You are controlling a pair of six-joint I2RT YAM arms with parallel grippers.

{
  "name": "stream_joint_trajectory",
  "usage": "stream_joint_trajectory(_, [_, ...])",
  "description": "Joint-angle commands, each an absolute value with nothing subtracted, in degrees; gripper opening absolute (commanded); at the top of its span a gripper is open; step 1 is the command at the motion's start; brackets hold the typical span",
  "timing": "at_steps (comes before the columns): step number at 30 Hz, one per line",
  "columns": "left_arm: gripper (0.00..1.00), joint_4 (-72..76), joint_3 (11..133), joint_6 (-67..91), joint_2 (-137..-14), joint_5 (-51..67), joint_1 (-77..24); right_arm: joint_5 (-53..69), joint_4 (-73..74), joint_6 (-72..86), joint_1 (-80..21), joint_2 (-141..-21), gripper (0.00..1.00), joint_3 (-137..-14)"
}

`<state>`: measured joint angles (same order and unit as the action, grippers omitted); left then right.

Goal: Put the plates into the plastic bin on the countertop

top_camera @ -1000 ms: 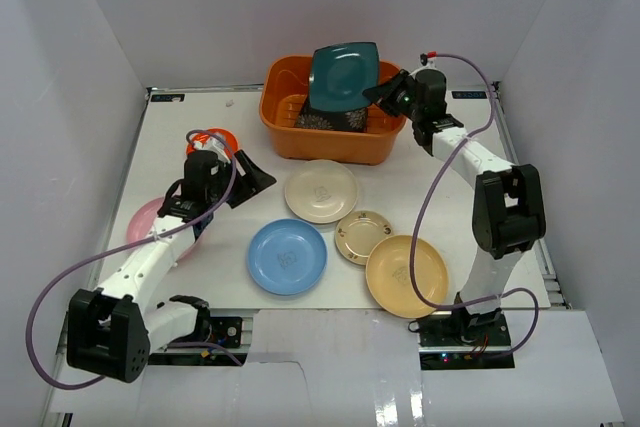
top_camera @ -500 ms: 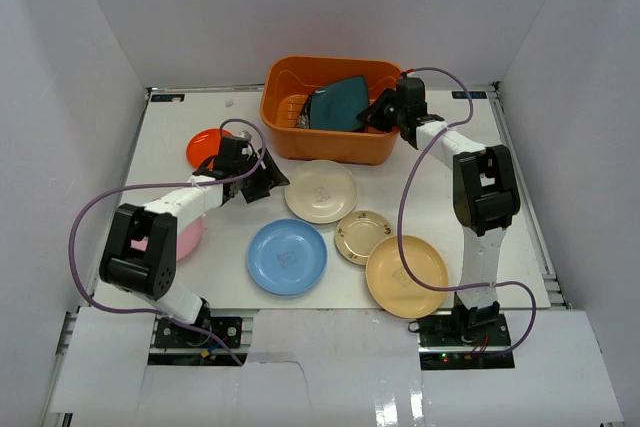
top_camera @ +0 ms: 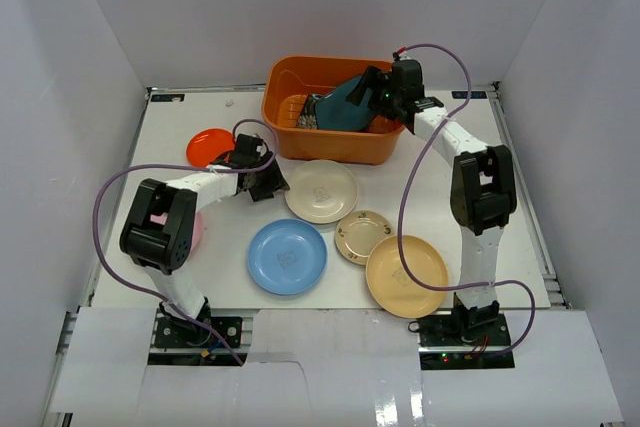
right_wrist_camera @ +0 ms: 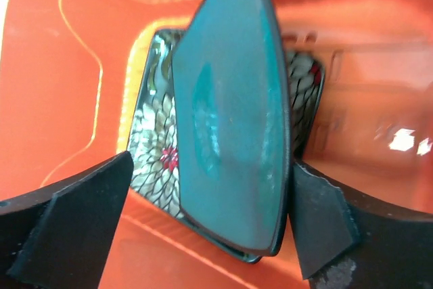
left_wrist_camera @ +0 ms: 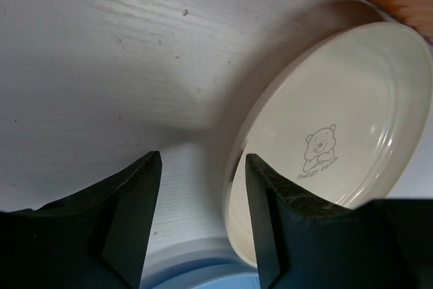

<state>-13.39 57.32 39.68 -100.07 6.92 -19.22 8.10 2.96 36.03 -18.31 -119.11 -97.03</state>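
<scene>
The orange plastic bin (top_camera: 330, 145) stands at the back of the white countertop (top_camera: 200, 107). In it the dark teal square plate (top_camera: 345, 107) (right_wrist_camera: 230, 120) leans tilted over the black flower plate (top_camera: 310, 119) (right_wrist_camera: 152, 147). My right gripper (top_camera: 378, 95) (right_wrist_camera: 210, 214) is open around the teal plate's lower edge. Its right finger is close against that edge and its left finger stands apart. My left gripper (top_camera: 270, 182) (left_wrist_camera: 203, 214) is open astride the left rim of the cream plate (top_camera: 320, 191) (left_wrist_camera: 345, 126), which lies flat.
On the countertop lie a blue plate (top_camera: 287, 256) (left_wrist_camera: 203, 279), a small beige patterned plate (top_camera: 363, 235), a tan-yellow plate (top_camera: 406, 275) and an orange-red plate (top_camera: 208, 147). A pink plate (top_camera: 196, 232) is mostly hidden under the left arm. White walls enclose the table.
The right gripper brought the teal plate down from above the bin into it and opened. The left arm reached right to the cream plate's rim, its jaws narrowing somewhat.
</scene>
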Motion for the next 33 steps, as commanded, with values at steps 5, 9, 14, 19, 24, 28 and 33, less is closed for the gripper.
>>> stream_joint_trajectory(5, [0.58,-13.71,61.26,38.94,-102.74,4.83,-20.74,3.42,5.54,23.12,-19.95,-113.13,0.91,-101.79])
stream_joint_trajectory(9, [0.47,-13.54,61.44,39.02,-104.76,4.57,-20.74,4.48,3.87,21.27,-20.39,-105.67,0.93,-95.38])
stream_joint_trajectory(14, [0.18,-12.75,60.47,39.81,-103.89,2.73,-20.83,6.67,1.85,20.92,-20.57,-98.97,0.96,-86.59])
stream_joint_trajectory(19, [0.0,-12.57,59.15,39.99,-100.38,0.88,-20.92,7.65,4.83,20.13,-20.65,-98.17,0.94,-85.87])
stream_joint_trajectory(24, [0.0,-9.68,55.38,41.04,-92.56,-1.93,-20.83,7.65,4.04,18.99,-22.32,-91.87,0.74,-78.61])
stream_joint_trajectory(28, [0.0,-7.82,54.05,40.78,-85.53,-1.06,-20.92,2.74,3.95,17.32,-27.94,-83.78,0.45,-68.75])
stream_joint_trajectory(33, [0.0,-10.19,52.74,39.46,-76.67,6.31,-20.92,-6.93,7.37,17.75,-36.01,-71.47,0.31,-56.62])
